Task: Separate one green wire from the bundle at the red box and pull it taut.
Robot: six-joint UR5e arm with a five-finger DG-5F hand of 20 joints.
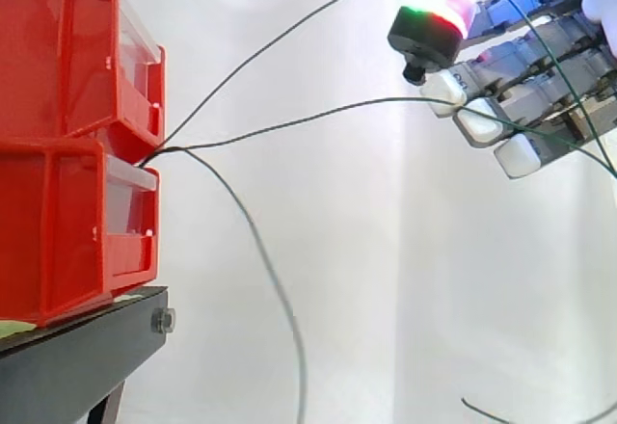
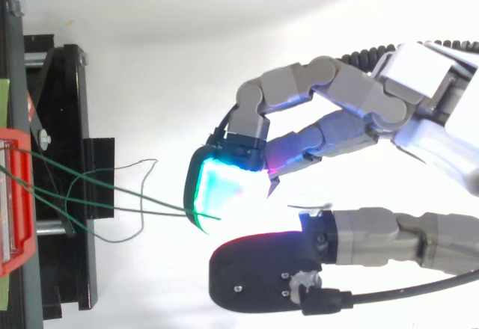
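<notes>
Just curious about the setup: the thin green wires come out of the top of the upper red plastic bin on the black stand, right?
Not quite: the side view shows the thin green wires emerging between the two stacked red plastic bins on the black stand, not from the top of the upper one.

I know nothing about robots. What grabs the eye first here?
The robot's hand, glowing green, red and white at the side view's upper right. Then stacked red bins at the left on a black stand, with green wires fanning out from between them toward the hand.
</notes>
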